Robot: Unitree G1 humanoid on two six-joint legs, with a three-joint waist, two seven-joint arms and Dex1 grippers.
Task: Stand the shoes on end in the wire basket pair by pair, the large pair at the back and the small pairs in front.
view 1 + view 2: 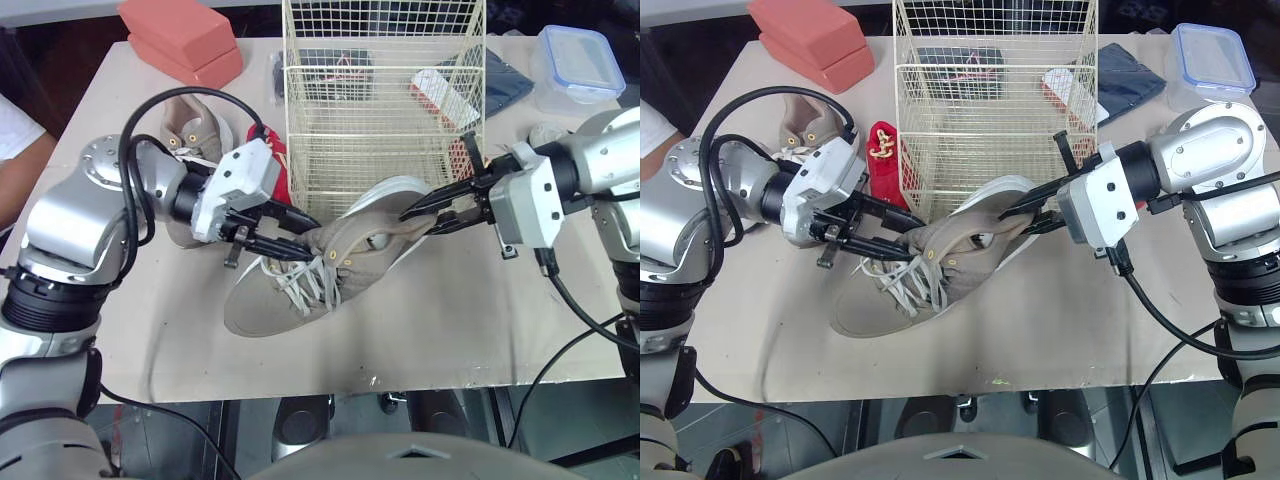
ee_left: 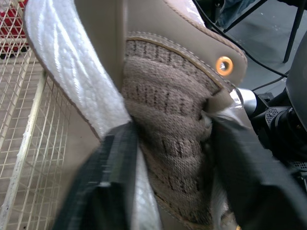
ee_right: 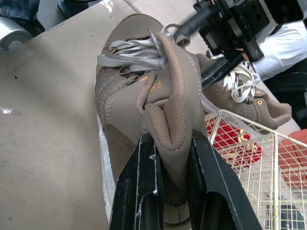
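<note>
A large tan sneaker (image 1: 300, 290) with pale laces lies tilted in front of the cream wire basket (image 1: 380, 100), toe toward the table's front left, heel raised against the basket's front. My left gripper (image 1: 295, 240) is closing on the sneaker's knit collar (image 2: 168, 158). From the right, my right gripper (image 1: 415, 215) is shut on its heel collar (image 3: 168, 124). The matching tan sneaker (image 1: 195, 130) rests behind my left arm. A small red shoe (image 1: 278, 165) lies against the basket's left side.
Two salmon blocks (image 1: 180, 40) are stacked at the back left. A blue-lidded plastic box (image 1: 575, 65) stands back right. Dark shoes (image 1: 335, 65), a red-and-white shoe (image 1: 445, 95) and a navy item (image 1: 495, 75) lie behind the basket. A person's arm (image 1: 20, 150) shows at the left edge.
</note>
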